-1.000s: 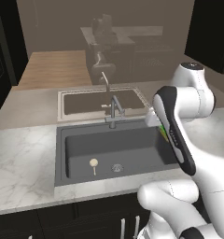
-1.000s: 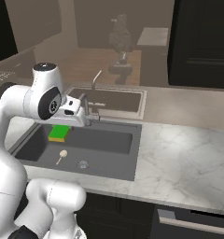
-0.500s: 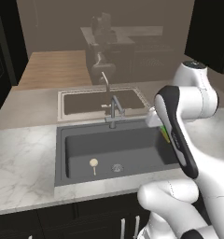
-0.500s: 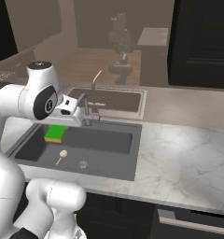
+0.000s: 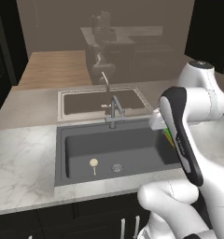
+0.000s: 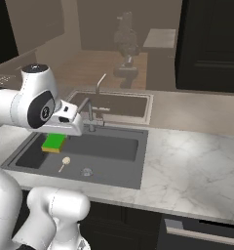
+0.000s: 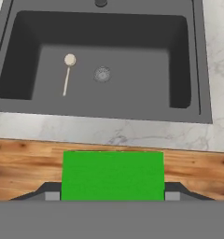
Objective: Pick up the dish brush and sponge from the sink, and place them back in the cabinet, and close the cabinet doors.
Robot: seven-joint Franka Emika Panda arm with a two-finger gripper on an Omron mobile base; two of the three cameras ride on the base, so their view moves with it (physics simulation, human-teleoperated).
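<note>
The green and yellow sponge (image 7: pixel 112 175) sits between my fingertips (image 7: pixel 52 196), with my gripper (image 7: pixel 113 196) shut on it and lifted over the right part of the dark grey sink (image 7: pixel 132 46). From the right base camera the sponge (image 6: pixel 53 142) hangs just under the hand, above the basin (image 6: pixel 114 151). In the left base view only a sliver of the sponge (image 5: pixel 169 137) peeks out behind my forearm. The dish brush (image 7: pixel 67 74) lies flat on the basin floor left of the drain, also seen as the brush (image 5: pixel 93 163) and the brush (image 6: pixel 64 162). A black panelled cabinet front (image 6: pixel 211 44) stands at the upper right.
A grey faucet (image 5: pixel 114 112) rises at the sink's back rim, close to my hand. Behind it lies a beige-rimmed mirrored basin (image 5: pixel 102 100). Marble counter (image 6: pixel 187 166) spreads to the right of the sink. Low black base cabinets (image 5: pixel 86 224) run beneath.
My hand with the sponge has drifted slightly toward the right end of the sink. The dish brush has stayed where it was.
</note>
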